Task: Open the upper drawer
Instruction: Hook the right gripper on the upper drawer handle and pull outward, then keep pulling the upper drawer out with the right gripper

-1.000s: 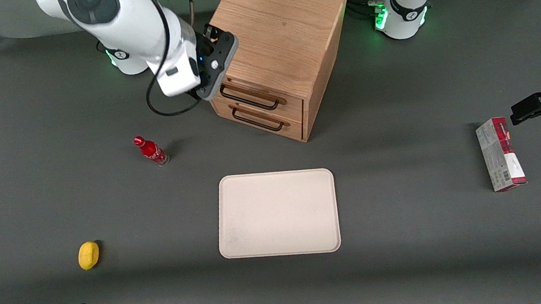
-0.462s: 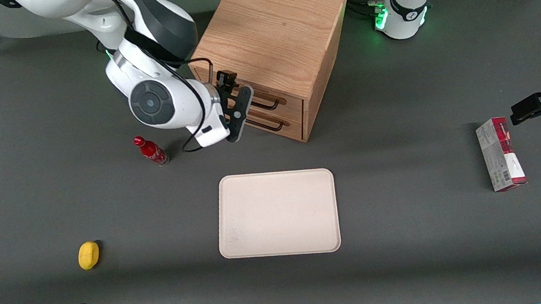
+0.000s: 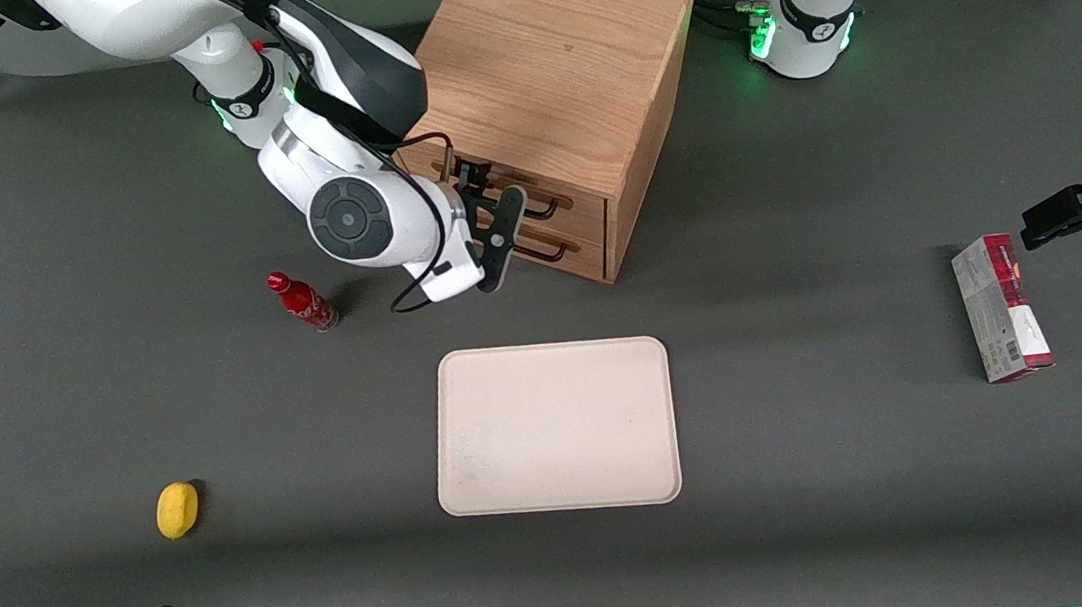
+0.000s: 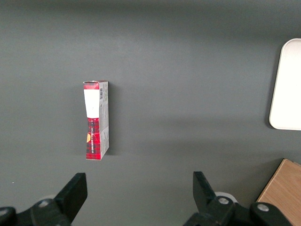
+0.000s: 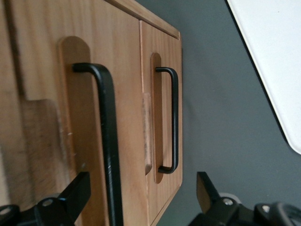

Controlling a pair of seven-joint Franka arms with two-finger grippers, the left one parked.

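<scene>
The wooden cabinet (image 3: 555, 51) stands at the back middle of the table, with two oak drawer fronts facing the front camera. The upper drawer (image 3: 583, 202) looks closed, flush with the lower drawer (image 3: 585, 244). My right gripper (image 3: 491, 206) is open, just in front of the drawer fronts at the cabinet's corner toward the working arm's end. In the right wrist view the upper drawer's black bar handle (image 5: 107, 141) runs between my spread fingers (image 5: 79, 190), close to one finger and not gripped; the gripper (image 5: 143, 195) is empty. The lower drawer's handle (image 5: 173, 117) lies farther along.
A red bottle (image 3: 303, 301) stands near my arm, nearer the front camera. A cream tray (image 3: 554, 428) lies in front of the cabinet. A yellow object (image 3: 178, 510) lies toward the working arm's end, a red and white box (image 3: 1001, 307) toward the parked arm's.
My gripper came down from beside the cabinet's top corner to the drawer fronts and turned to face them, then slid along toward the handles. The drawers have not moved.
</scene>
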